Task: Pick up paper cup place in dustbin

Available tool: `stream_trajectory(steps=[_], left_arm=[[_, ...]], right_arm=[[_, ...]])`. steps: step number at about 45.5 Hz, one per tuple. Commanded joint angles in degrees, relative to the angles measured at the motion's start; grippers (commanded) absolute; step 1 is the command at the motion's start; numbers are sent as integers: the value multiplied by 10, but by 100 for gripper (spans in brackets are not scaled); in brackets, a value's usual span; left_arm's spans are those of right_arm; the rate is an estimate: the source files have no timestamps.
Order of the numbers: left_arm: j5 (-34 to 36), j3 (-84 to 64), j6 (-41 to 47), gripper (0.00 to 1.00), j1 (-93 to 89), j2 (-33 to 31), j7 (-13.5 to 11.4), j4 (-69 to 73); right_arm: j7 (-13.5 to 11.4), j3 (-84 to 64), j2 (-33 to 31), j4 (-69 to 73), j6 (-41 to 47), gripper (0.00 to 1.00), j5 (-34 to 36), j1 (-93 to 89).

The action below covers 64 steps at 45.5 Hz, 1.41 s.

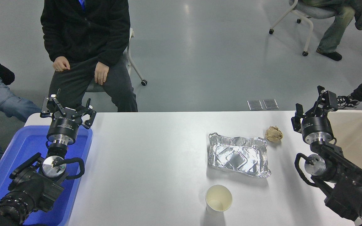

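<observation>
The paper cup stands upright near the table's front edge, white with a cream inside. The beige dustbin stands at the table's right edge, partly behind my right arm. My right gripper is open and empty, raised at the table's far right next to the dustbin's left rim, far behind and right of the cup. My left gripper is open and parked above the blue bin at the left.
A rectangular foil tray lies between the cup and the far edge. A crumpled brown paper ball lies just right of the tray's far corner. A blue plastic bin stands at the left. A seated person faces the table's far side.
</observation>
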Motion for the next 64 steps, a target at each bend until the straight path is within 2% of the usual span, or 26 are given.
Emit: stream_trajectory(steps=[1,12,25,42,50,52,59,64], left_arm=[[0,0,0,99,0,0,0,0],[0,0,0,99,0,0,0,0],[0,0,0,99,0,0,0,0],[0,0,-1,99,0,0,0,0],[0,0,-1,99,0,0,0,0],[0,0,-1,99,0,0,0,0],[0,-1,-2,99,0,0,0,0],[0,0,-2,99,0,0,0,0]], right_arm=[[-2,-37,-20,7,0,100,-1,6],[-5,-297,-103,41,-4,100,25,74],[-5,-503,-195,84,1,100,32,166],[-6,-682,-208,106,12,100,30,288],[-7,-712,-222,116,23,100,11,320],[-11,-720,-233,126,41,100,4,331],[-68,-788,-263,140,166,100,-3,406],[-73,-872,-279,142,227,100,-3,470]])
